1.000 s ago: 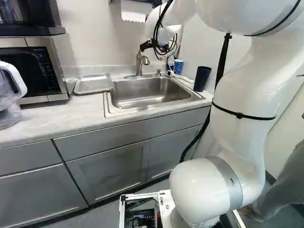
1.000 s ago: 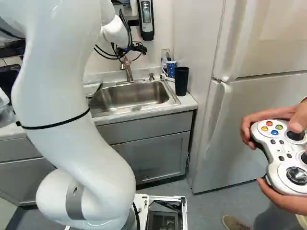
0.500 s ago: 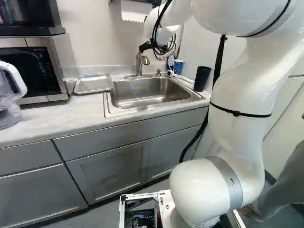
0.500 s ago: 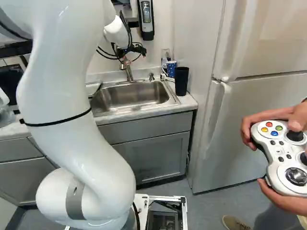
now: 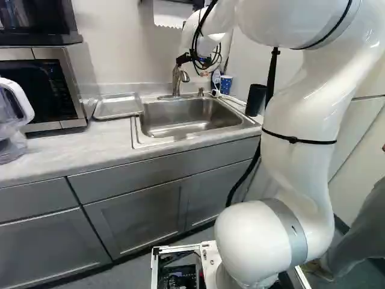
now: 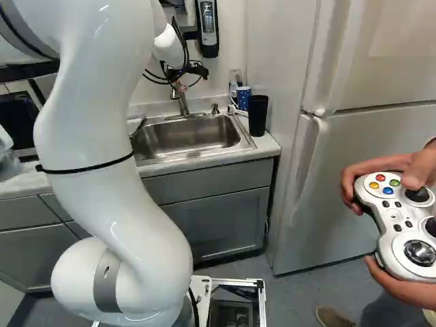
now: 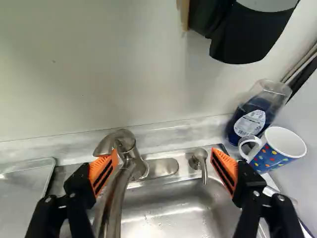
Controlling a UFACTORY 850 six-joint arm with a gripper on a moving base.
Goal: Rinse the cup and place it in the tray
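Your claw (image 6: 198,70) was spread wide over the back of the sink (image 5: 189,115), its two orange pads (image 7: 103,171) standing well apart and gripping nothing. In the wrist view, your claw (image 7: 166,159) had the soap pump (image 7: 200,161) ahead of it, nearer one finger, while the curved faucet (image 7: 119,181) rose close by the other; you couldn't tell whether that finger touched it. The cup, a mug (image 7: 280,148) with coloured dots on blue, stood upright outside the fingers, in the corner past the pump, its handle turned towards the faucet side. Just beside it stood a clear-topped bottle (image 7: 258,111) with dark blue contents and a white label. In the right base view you had a tall dark tumbler (image 6: 257,116) upright at the same side of the sink, nearer the base than the mug. Your metal tray (image 5: 118,106) lay flat on the counter (image 5: 78,141) across the basin from the mug, between the sink and the microwave (image 5: 45,87). At the left edge of the left base view, you had a clear pitcher (image 5: 12,129) with a white handle, and at the right of the right base view, a fridge (image 6: 327,204).
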